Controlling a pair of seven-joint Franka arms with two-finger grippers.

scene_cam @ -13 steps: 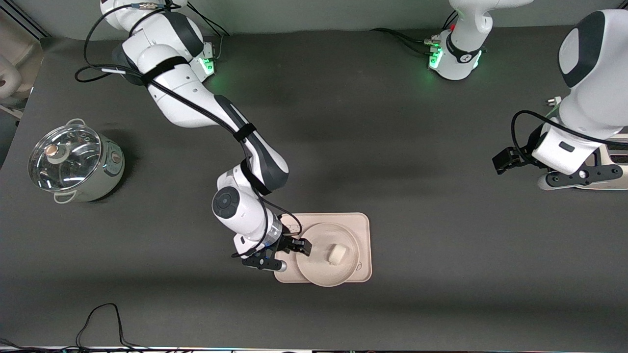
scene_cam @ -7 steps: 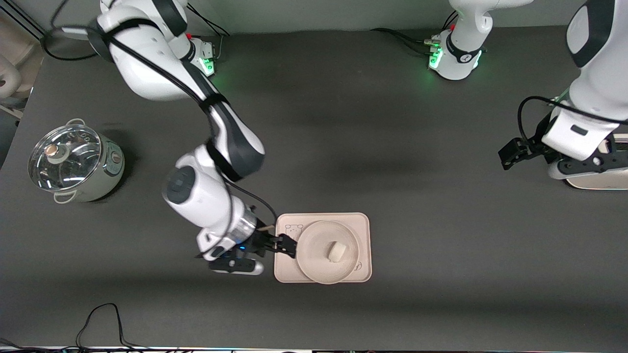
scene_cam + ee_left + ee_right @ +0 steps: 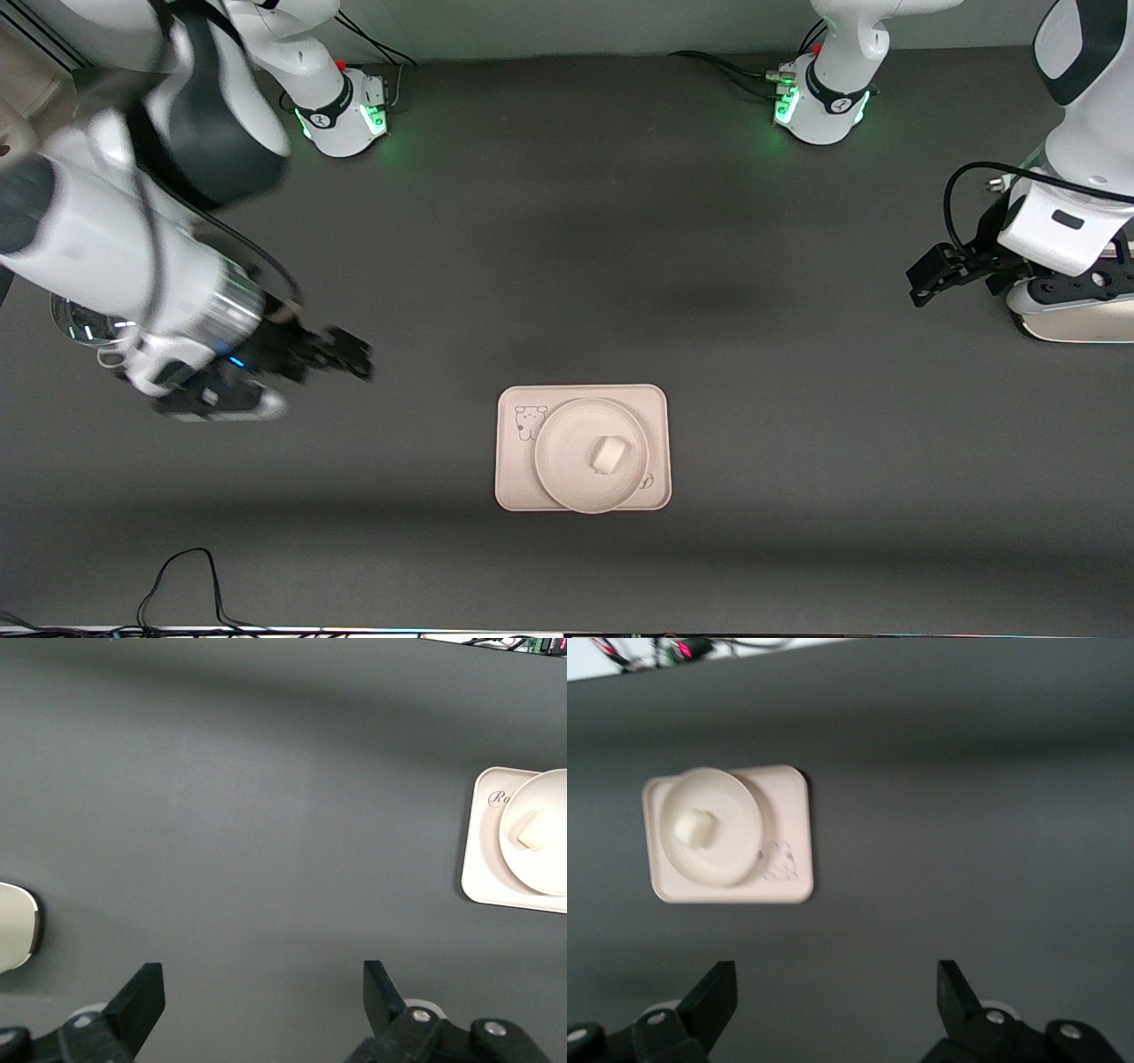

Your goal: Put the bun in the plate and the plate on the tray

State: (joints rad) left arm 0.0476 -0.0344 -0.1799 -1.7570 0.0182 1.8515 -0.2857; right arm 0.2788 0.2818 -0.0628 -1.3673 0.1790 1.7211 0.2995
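Since the bun (image 3: 608, 455) sits in the plate (image 3: 567, 470) and the plate rests on the tray (image 3: 514, 483), nearest the front camera at mid-table, both placements look done and no grasp seems left to make. Bun lies near plate centre, touching only the plate; plate covers most of the tray, shifted toward the left arm's end, leaving the animal print bare. Tray's long axis runs along the table from one arm's end to the other. Farther up, the right gripper (image 3: 341, 350) hangs over bare table toward the right arm's end, well apart from the tray, fingers spread, holding nothing; its wrist view shows the tray (image 3: 793, 877) ahead and off to the left of the open jaws. A glass-lidded pot (image 3: 84, 323) is mostly hidden under that arm. The left gripper (image 3: 939, 275) waits over the left arm's end, also spread and empty, beside a pale object (image 3: 1076, 328) there. Judgement: right gripper is slightly nearer the tray, but the likely next move is simply retreat.
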